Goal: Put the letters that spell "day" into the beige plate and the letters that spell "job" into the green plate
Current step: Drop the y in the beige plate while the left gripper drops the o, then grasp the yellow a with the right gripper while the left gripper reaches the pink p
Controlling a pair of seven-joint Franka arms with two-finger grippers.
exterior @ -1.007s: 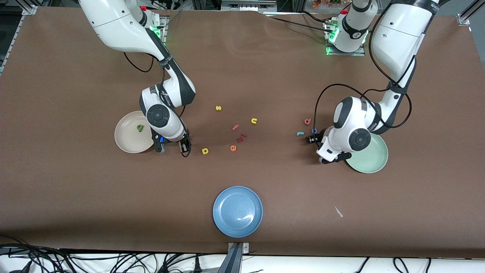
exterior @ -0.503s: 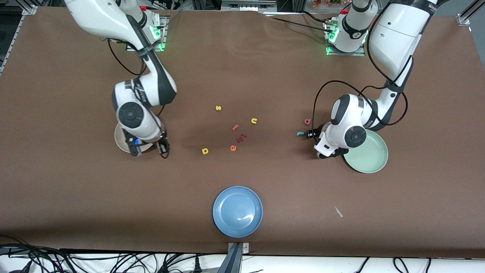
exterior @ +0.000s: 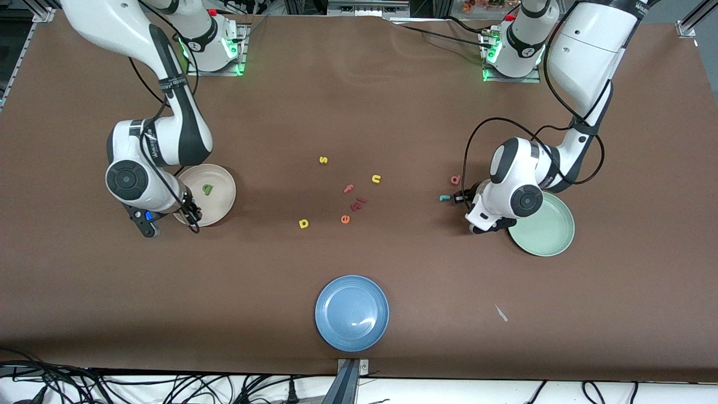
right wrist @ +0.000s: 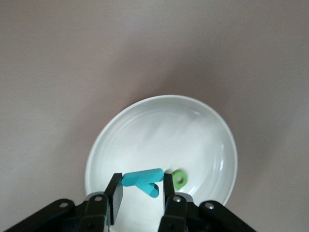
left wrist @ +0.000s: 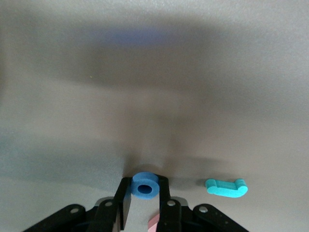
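In the left wrist view my left gripper [left wrist: 145, 193] is shut on the blue "o" [left wrist: 146, 186], low at the table. The teal "j" [left wrist: 227, 187] lies just beside it, and the pinkish "b" [exterior: 455, 179] a little farther from the front camera. The green plate [exterior: 547, 227] sits next to the left arm [exterior: 507, 193]. My right gripper [right wrist: 141, 189] is shut on the teal "y" [right wrist: 142, 181], above the beige plate [right wrist: 193, 130]. The green "a" [right wrist: 179, 180] lies in that plate [exterior: 221, 196]. The yellow "d" [exterior: 303, 223] rests on the table mid-way between the arms.
Loose letters lie in the table's middle: a yellow "s" [exterior: 323, 160], a yellow "n" [exterior: 376, 179], a pink "f" [exterior: 349, 188], an orange "e" [exterior: 345, 219] and a small red piece [exterior: 359, 203]. A blue plate [exterior: 351, 312] sits nearer the front camera.
The right arm swung from beside the yellow "d" back over the beige plate, carrying the teal "y". The left gripper moved onto the blue "o" and shut on it.
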